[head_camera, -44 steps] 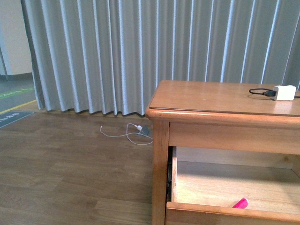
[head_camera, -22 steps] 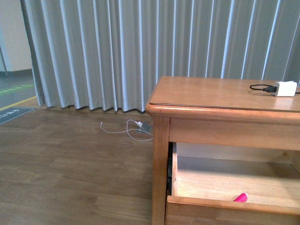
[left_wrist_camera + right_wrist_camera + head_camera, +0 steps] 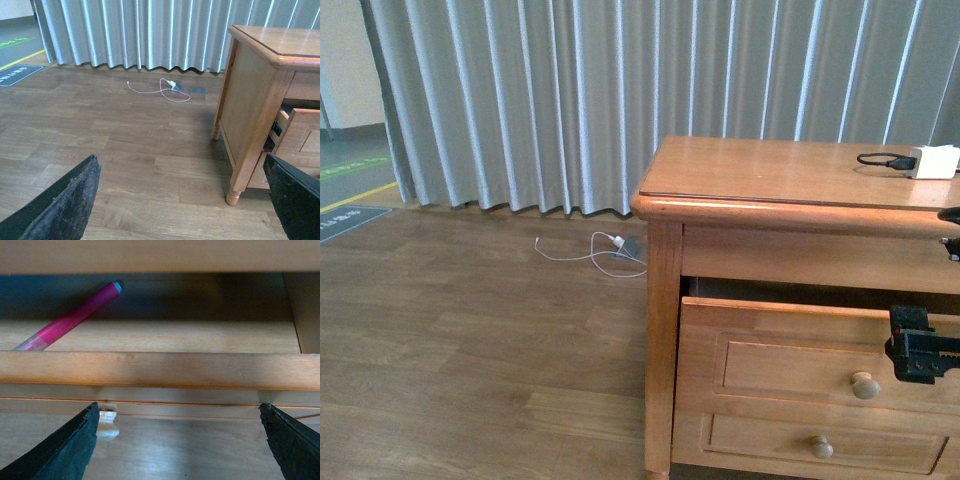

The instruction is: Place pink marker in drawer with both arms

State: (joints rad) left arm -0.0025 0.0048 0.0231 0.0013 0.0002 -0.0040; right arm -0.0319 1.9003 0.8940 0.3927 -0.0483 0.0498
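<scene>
Inside, pink marker [image 3: 70,319] lying in nearly shut drawer [image 3: 800,365], both arms' jaws spread wide, floor sign's writing unreadable

Two black, worn gripper fingers [image 3: 62,202] are seen wide apart at the near corners, with nothing held between them. A brown wood-plank floor [image 3: 125,145] is spread beyond. A honey-brown wooden dresser [image 3: 255,100] on turned legs is stood beside it, its top drawer [image 3: 297,142] pulled slightly out. A thin white cable [image 3: 160,91] is lain near grey pleated curtains [image 3: 140,32].
</scene>
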